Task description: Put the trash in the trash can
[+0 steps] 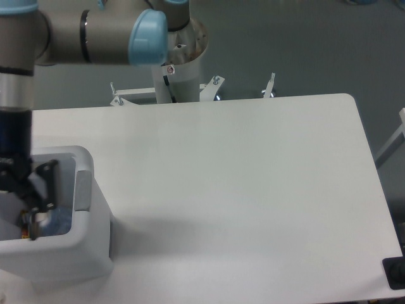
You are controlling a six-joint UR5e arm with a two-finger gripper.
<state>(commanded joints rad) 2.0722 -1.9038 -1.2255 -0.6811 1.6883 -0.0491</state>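
gripper [28, 209] down inside the trash can [85, 190] at the table's [253, 177] front-left corner, only one dark finger [45, 183] clearly visible against the inner wall, so can't tell whether apart or clamped on anything. something bluish-clear low in the bin just beside the fingertip, possibly the bottle [58, 221], too blurred to confirm; paper wad not made out. grey strip on the can's right rim, arm [82, 28] reaching in from the upper left, dark object [395, 272] at the far right edge.
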